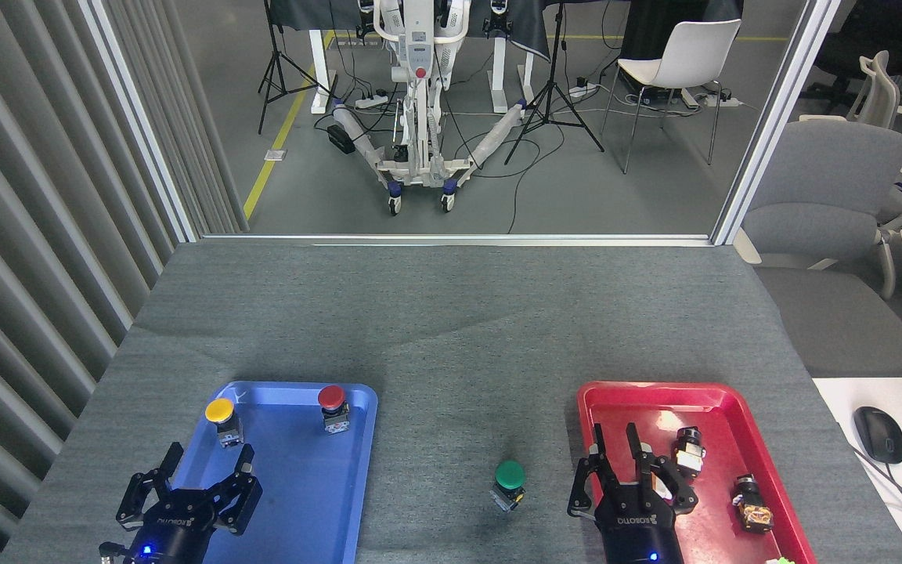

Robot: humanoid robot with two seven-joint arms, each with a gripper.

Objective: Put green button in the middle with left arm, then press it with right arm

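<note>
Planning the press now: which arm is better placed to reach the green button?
The right gripper, probably. It hovers open just beside the green button, at the red tray's left edge. The left gripper sits farther off, over the blue tray.

The dark grey felt-like table cover [451, 329] looks matt and rough. The blue plastic tray [302, 501] and red plastic tray [631, 407] shine glossy.

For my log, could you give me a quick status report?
Left gripper open, empty. Right gripper open over red tray. Green button upright on bare felt mid-table. Nothing obstructing.
</note>
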